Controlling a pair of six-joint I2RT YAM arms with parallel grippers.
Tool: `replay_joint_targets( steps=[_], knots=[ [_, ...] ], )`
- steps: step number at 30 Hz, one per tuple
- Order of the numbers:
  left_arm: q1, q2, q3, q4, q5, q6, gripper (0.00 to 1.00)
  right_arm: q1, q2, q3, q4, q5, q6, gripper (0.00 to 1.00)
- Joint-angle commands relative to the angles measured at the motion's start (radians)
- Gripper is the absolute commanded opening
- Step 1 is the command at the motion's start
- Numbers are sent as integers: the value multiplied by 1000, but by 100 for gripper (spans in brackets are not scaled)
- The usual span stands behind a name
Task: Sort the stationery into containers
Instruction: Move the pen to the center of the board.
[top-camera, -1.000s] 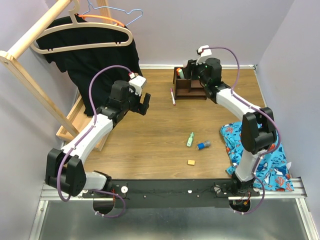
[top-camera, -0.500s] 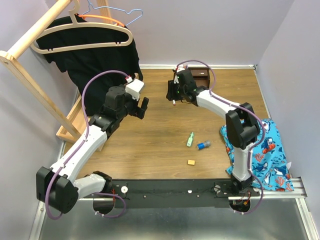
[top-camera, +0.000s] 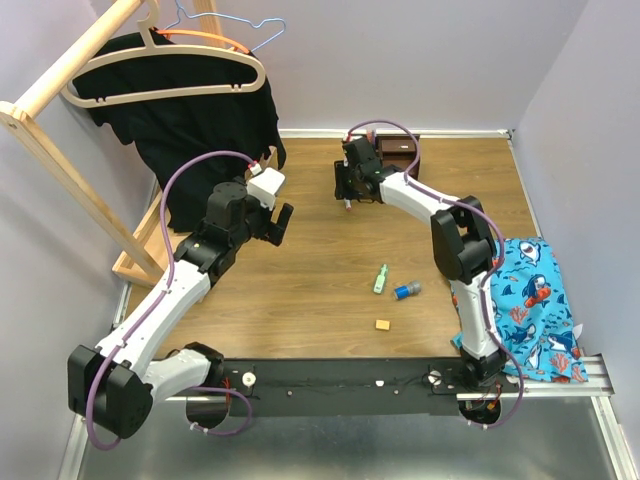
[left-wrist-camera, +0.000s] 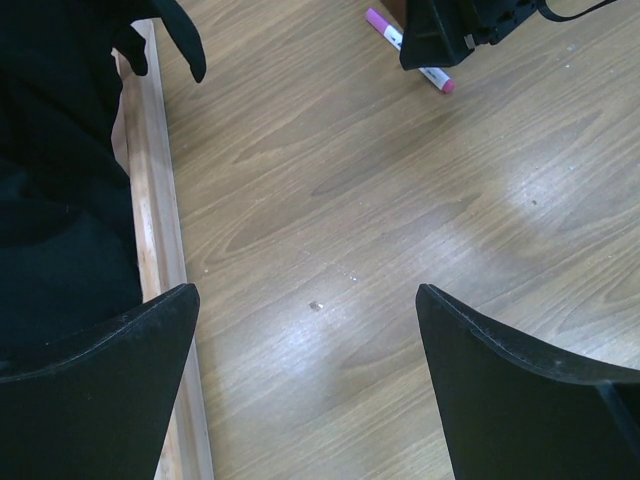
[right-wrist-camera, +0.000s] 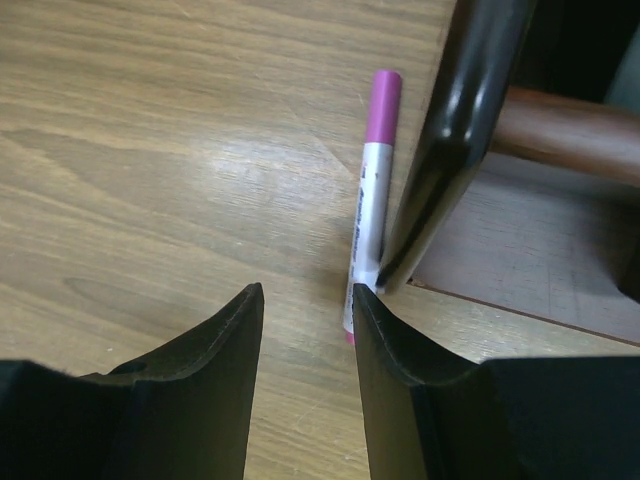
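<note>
A pink-capped pen (top-camera: 347, 204) lies on the table just left of the dark brown organizer (top-camera: 402, 152). My right gripper (top-camera: 344, 188) hangs low over it. In the right wrist view the pen (right-wrist-camera: 372, 190) lies against the organizer's dark wall (right-wrist-camera: 468, 120). It sits just past my right finger's tip, and the right gripper (right-wrist-camera: 305, 295) is partly open with only bare wood between its jaws. A green highlighter (top-camera: 381, 278), a blue-capped tube (top-camera: 405, 291) and a small orange eraser (top-camera: 382, 324) lie mid-table. My left gripper (top-camera: 279, 222) hovers open and empty (left-wrist-camera: 305, 292).
A black garment (top-camera: 190, 130) hangs from the wooden rack (top-camera: 60, 170) at the left, and the rack's base (left-wrist-camera: 160, 250) runs beside my left finger. A blue fish-print cloth (top-camera: 525, 295) lies at the right edge. Walls close in behind and at the right.
My right arm swung from above the organizer leftward and down to the pen, and its jaws narrowed. The left arm drew back slightly toward the near left.
</note>
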Motion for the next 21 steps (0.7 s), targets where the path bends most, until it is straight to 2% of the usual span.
replay_joint_targets(
  steps=[1,11,17,19,21],
  knots=[
    [-6,-18,-15,7,-25,10,99,1,43,41,-57,52,-14,48],
    [0,-16,-27,20,-25,5,99,1,98,67,-71,79,-33,48],
    [1,-18,-30,20,-25,4,99,1,116,57,-73,84,-43,43],
    [1,-18,-30,19,-25,4,99,1,118,43,-73,84,-42,40],
    [1,-18,-30,20,-25,4,99,2,112,23,-77,81,-42,32]
  ],
)
